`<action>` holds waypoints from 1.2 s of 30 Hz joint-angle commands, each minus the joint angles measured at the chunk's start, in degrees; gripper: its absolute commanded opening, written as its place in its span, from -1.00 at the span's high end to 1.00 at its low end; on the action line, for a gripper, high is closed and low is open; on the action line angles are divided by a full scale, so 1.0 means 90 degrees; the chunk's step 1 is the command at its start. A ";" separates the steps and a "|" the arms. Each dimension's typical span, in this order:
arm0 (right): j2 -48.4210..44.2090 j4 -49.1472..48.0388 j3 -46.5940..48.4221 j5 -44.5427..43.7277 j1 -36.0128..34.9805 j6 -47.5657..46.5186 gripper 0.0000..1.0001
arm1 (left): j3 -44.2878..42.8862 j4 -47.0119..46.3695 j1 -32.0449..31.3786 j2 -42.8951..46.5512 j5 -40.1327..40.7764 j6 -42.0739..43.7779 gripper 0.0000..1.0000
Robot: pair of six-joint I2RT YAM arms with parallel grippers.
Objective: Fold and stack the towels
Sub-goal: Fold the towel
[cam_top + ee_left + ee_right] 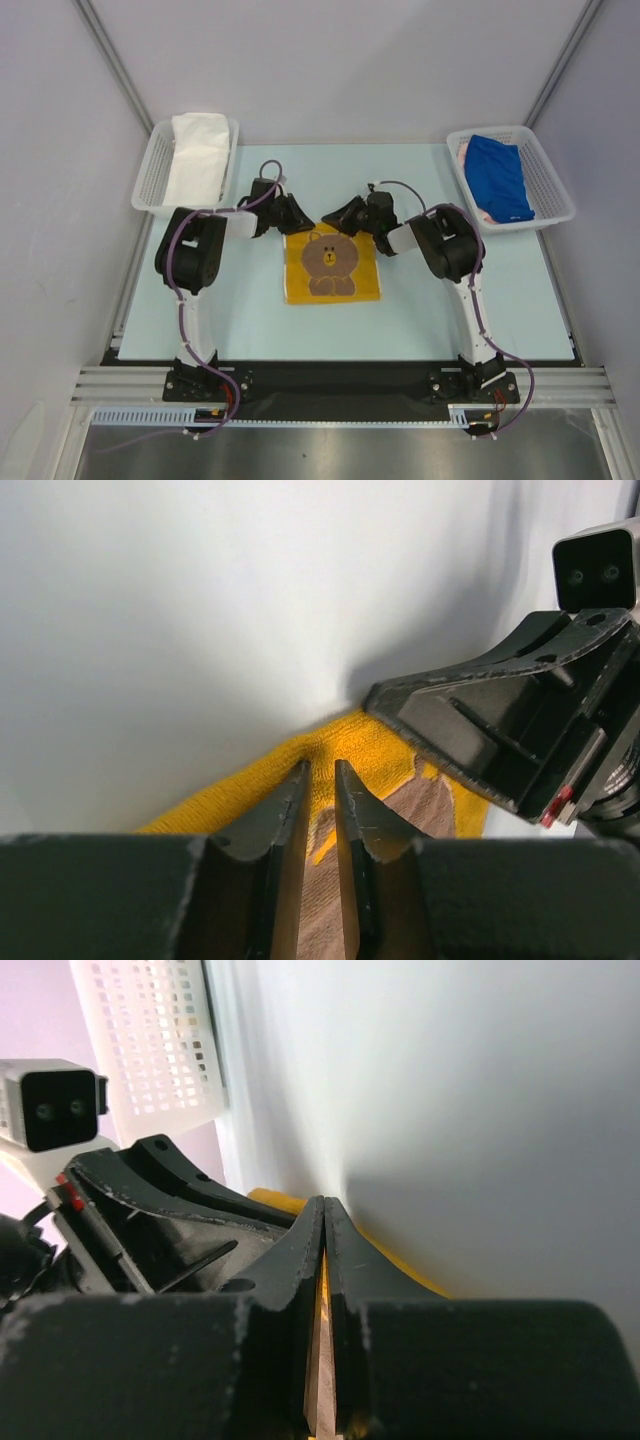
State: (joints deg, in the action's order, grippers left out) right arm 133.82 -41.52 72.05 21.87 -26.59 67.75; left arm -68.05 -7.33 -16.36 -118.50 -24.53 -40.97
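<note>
Towel (331, 266) lies flat, its bear (329, 258) head-up toward the table's (450, 310) far edge.

nubby cloth towel (331, 263), matt table (250, 320)

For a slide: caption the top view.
Left pincer and right pincer at far edge of bear towel; white towel and blue towel in baskets.

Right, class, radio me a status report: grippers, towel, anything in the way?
Right gripper shut on far edge of bear towel. Left gripper beside it, a slit apart, grip unclear. Rest of towel flat. Grippers crowd each other.
</note>
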 commanded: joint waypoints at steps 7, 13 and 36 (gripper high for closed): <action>-0.0289 -0.0172 -0.0769 0.0449 0.1049 -0.0213 0.90 | -0.0056 0.0600 0.0236 -0.0252 0.0392 0.0226 0.56; -0.0425 -0.0358 -0.1072 0.0676 0.1411 -0.0076 0.91 | -0.0222 0.0747 0.0236 -0.0320 0.0314 0.0314 0.37; -0.1742 0.0686 -0.1511 0.0258 0.1929 -0.0671 0.92 | -0.0965 0.1302 0.0294 0.0987 -0.0175 0.0578 -0.13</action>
State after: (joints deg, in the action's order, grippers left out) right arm 123.81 -37.69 59.51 27.35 -10.26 64.20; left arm -75.99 2.24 -14.04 -115.92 -27.14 -36.93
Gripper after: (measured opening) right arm 0.045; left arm 0.569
